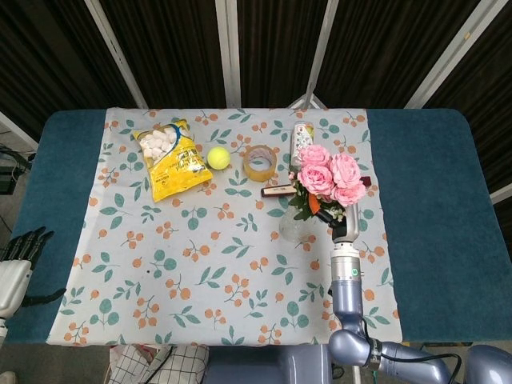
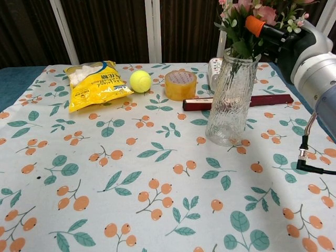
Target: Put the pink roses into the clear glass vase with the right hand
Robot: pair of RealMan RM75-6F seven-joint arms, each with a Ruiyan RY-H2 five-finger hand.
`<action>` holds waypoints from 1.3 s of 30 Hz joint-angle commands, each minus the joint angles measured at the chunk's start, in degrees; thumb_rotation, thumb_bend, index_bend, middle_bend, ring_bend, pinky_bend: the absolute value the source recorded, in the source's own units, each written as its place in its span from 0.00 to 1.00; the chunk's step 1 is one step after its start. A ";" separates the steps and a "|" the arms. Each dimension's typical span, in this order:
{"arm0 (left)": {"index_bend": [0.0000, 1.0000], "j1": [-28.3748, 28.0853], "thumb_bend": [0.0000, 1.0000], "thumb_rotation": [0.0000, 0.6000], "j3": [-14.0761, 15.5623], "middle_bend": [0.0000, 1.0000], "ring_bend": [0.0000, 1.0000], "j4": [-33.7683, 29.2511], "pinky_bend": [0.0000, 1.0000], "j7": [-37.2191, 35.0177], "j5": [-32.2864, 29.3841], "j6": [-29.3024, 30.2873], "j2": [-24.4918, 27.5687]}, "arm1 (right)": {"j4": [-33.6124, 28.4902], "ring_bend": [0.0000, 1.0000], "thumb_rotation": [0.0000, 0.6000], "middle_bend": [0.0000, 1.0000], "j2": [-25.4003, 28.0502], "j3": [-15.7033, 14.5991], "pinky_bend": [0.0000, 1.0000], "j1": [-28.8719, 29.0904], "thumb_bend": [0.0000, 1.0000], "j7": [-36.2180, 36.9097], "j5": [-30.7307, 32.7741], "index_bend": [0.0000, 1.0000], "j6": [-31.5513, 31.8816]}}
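Overhead, we see the pink roses above the clear glass vase, right of the tape roll; the left hand idles at the bench's left edge, fingers loosely apart. From the chest, our right hand holds the bouquet, its stems inside the vase.

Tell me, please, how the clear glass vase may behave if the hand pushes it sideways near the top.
The clear glass vase is tall with a narrow base, so it would probably tip, not slide. The pink roses, held by the right hand, add weight high up. Being glass, it is likely fragile if it falls.
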 commanded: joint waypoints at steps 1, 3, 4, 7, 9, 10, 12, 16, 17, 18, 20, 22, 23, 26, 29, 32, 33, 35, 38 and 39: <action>0.00 0.00 0.00 1.00 0.01 0.00 0.00 0.01 0.00 -0.12 0.04 0.01 0.01 | 0.04 0.06 1.00 0.13 0.39 -0.37 0.01 -0.30 0.40 0.04 -0.79 0.00 -0.68; 0.00 -0.01 0.00 1.00 0.02 0.00 0.00 0.02 0.00 -0.19 0.10 0.02 0.03 | 0.02 0.01 1.00 0.07 0.59 -0.64 0.00 -0.40 0.34 -0.30 -1.39 0.00 -0.83; 0.00 -0.01 0.00 1.00 0.03 0.00 0.00 0.04 0.00 -0.25 0.13 0.03 0.03 | -0.08 0.01 1.00 0.06 0.73 -0.79 0.00 -0.49 0.33 -0.46 -1.69 0.00 -0.92; 0.00 -0.02 0.00 1.00 0.06 0.00 0.00 0.04 0.00 -0.36 0.20 0.02 0.05 | -0.71 0.00 1.00 0.01 1.33 -1.21 0.00 -0.79 0.29 -0.51 -2.06 0.00 -1.69; 0.00 -0.01 0.00 1.00 0.06 0.00 0.00 0.06 0.00 -0.41 0.27 0.07 0.06 | -1.30 0.00 1.00 0.00 1.97 -1.64 0.00 -1.09 0.27 -0.58 -2.31 0.00 -2.37; 0.00 -0.01 0.00 1.00 0.08 0.00 0.00 0.07 0.00 -0.43 0.32 0.08 0.06 | -1.56 0.00 1.00 0.00 2.27 -1.97 0.00 -1.29 0.27 -0.74 -2.54 0.00 -2.58; 0.00 -0.01 0.00 1.00 0.12 0.00 0.00 0.09 0.00 -0.45 0.41 0.11 0.06 | -2.10 0.00 1.00 0.00 2.79 -2.64 0.00 -1.68 0.26 -1.04 -2.96 0.00 -2.97; 0.00 0.02 0.00 1.00 0.17 0.00 0.00 0.04 0.00 -0.58 0.52 0.16 0.08 | -3.14 0.00 1.00 0.00 3.69 -3.50 0.00 -2.51 0.26 -1.43 -3.64 0.00 -3.05; 0.00 0.03 0.00 1.00 0.18 0.00 0.00 0.01 0.00 -0.63 0.53 0.17 0.10 | -3.55 0.00 1.00 0.00 4.03 -3.68 0.00 -2.79 0.26 -1.54 -3.83 0.00 -3.02; 0.00 0.04 0.00 1.00 0.20 0.00 0.00 0.00 0.00 -0.66 0.54 0.17 0.11 | -3.85 0.00 1.00 0.00 4.27 -3.77 0.00 -2.99 0.26 -1.58 -3.93 0.00 -2.99; 0.00 0.04 0.00 1.00 0.22 0.00 0.00 0.01 0.00 -0.65 0.61 0.20 0.12 | -4.59 0.00 1.00 0.00 4.94 -4.02 0.00 -3.46 0.26 -1.93 -4.27 0.00 -2.86; 0.00 0.03 0.00 1.00 0.26 0.00 0.00 0.02 0.00 -0.63 0.71 0.19 0.10 | -5.58 0.00 1.00 0.00 5.88 -4.38 0.00 -4.03 0.24 -2.45 -4.70 0.00 -2.70; 0.00 0.03 0.00 1.00 0.28 0.00 0.00 0.01 0.00 -0.63 0.74 0.19 0.09 | -6.02 0.00 1.00 0.00 6.30 -4.53 0.00 -4.23 0.23 -2.67 -4.82 0.00 -2.75; 0.00 0.04 0.00 1.00 0.28 0.00 0.00 0.01 0.00 -0.71 0.93 0.34 0.09 | -8.49 0.00 1.00 0.00 8.53 -5.31 0.00 -5.16 0.21 -3.86 -5.41 0.00 -3.09; 0.00 0.06 0.00 1.00 0.23 0.00 0.00 -0.04 0.00 -0.83 0.97 0.48 0.08 | -11.06 0.00 1.00 0.00 10.88 -6.43 0.00 -6.04 0.21 -5.16 -6.32 0.00 -3.50; 0.00 0.13 0.00 1.00 0.28 0.00 0.00 0.04 0.00 -0.84 1.23 0.71 0.01 | -13.34 0.00 1.00 0.00 13.44 -7.98 0.00 -7.11 0.20 -6.85 -7.38 0.00 -3.75; 0.00 0.16 0.00 1.00 0.32 0.00 0.00 0.06 0.00 -0.86 1.37 0.81 0.01 | -14.04 0.00 1.00 0.00 14.37 -8.53 0.00 -7.54 0.20 -7.42 -7.69 0.00 -3.78; 0.00 0.23 0.00 1.00 0.34 0.00 0.00 0.09 0.00 -0.92 1.51 1.01 -0.01 | -15.33 0.00 1.00 0.00 16.41 -9.84 0.00 -8.57 0.20 -8.43 -8.18 0.00 -3.90; 0.00 0.33 0.00 1.00 0.35 0.00 0.00 0.13 0.00 -1.06 1.61 1.25 -0.01 | -17.24 0.00 1.00 0.00 19.58 -11.61 0.00 -10.29 0.20 -9.11 -8.90 0.00 -3.90; 0.00 0.38 0.00 1.00 0.35 0.00 0.00 0.17 0.00 -1.06 1.66 1.35 -0.02 | -17.64 0.00 1.00 0.00 20.87 -12.43 0.00 -10.92 0.20 -9.71 -9.51 0.00 -3.81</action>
